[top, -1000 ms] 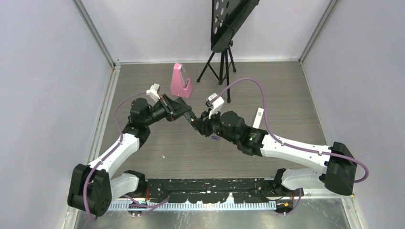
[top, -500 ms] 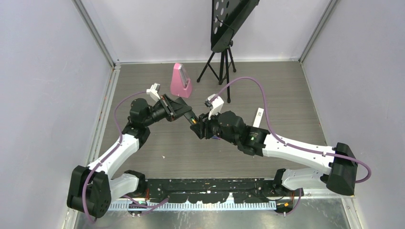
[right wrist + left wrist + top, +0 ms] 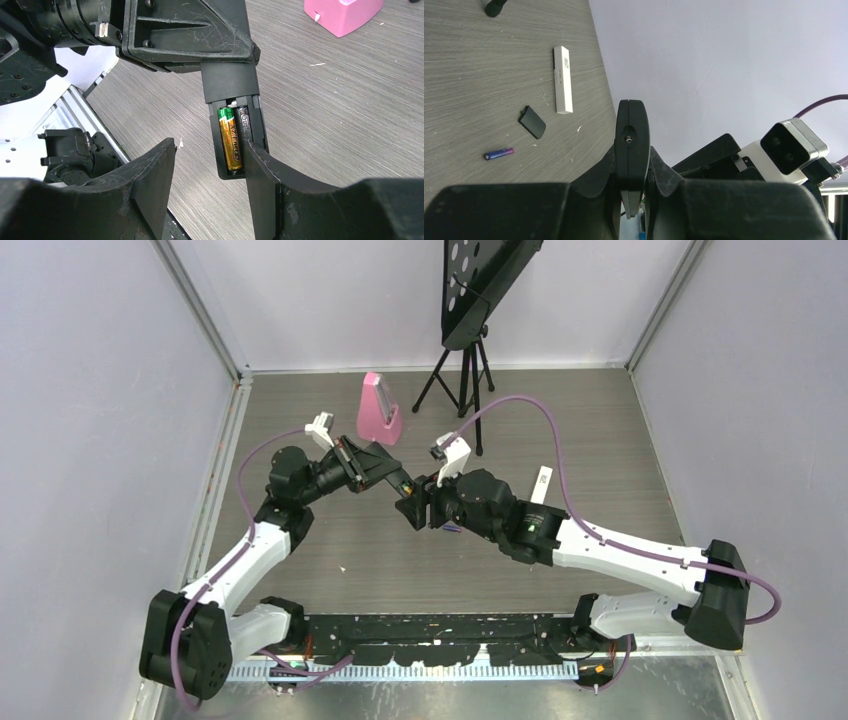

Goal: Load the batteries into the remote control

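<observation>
Remote control [image 3: 631, 127] clamped edgewise in left hand [image 3: 631, 170]

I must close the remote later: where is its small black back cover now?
In the left half of the left wrist view, the back cover lies flat on the table, between the white remote and the purple battery, touching neither.

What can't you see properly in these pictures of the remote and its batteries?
- Right wrist view: the lower end of the dark battery hides behind a finger of the right claw; the gold battery shows fully.
- Left wrist view: the remote control sits edge-on in the left claw, so its battery slot is out of sight.
- Left wrist view: the print on the white remote is too small to read.
</observation>
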Tool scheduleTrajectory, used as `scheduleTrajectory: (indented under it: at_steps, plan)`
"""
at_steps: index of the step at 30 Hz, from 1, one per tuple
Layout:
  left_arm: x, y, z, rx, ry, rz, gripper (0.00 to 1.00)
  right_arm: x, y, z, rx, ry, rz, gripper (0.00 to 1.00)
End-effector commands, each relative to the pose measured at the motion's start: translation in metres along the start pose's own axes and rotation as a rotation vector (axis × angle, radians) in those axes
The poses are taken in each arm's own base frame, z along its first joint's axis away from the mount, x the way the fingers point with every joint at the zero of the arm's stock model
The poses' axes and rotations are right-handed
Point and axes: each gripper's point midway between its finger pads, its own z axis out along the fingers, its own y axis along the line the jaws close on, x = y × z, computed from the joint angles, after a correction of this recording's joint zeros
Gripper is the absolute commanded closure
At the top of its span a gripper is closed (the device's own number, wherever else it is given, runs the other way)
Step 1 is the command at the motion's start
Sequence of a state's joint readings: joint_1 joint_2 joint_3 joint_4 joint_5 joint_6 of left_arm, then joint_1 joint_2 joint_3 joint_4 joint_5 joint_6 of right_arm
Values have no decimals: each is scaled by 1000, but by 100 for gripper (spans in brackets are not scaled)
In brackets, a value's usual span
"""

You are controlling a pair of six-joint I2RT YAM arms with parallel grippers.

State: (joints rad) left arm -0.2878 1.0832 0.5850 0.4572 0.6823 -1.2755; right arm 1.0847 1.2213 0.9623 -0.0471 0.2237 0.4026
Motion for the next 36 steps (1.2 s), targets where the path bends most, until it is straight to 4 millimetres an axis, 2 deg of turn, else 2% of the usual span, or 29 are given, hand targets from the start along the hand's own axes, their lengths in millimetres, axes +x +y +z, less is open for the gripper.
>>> scheduleTrajectory:
  at_steps: [1, 14, 21, 28, 33, 36]
  plan:
    - [-3, -67, -13, 203, 1, 117, 100, 4, -37, -14, 163, 31, -3, 41]
    - [-3, -72, -15, 231, -6, 143, 100, -10, -39, -19, 193, -8, 82, 40]
    - [-5, -73, -15, 242, -25, 157, 100, -34, -31, -37, 167, -92, 227, 28]
    - [-8, -76, -14, 251, -33, 165, 100, -50, -23, -56, 92, -203, 442, 24]
    - [-9, -75, -13, 253, -36, 168, 100, -59, -16, -55, 51, -235, 459, 23]
    - [-8, -74, -13, 255, -36, 175, 100, -65, -7, -51, 18, -226, 391, 28]
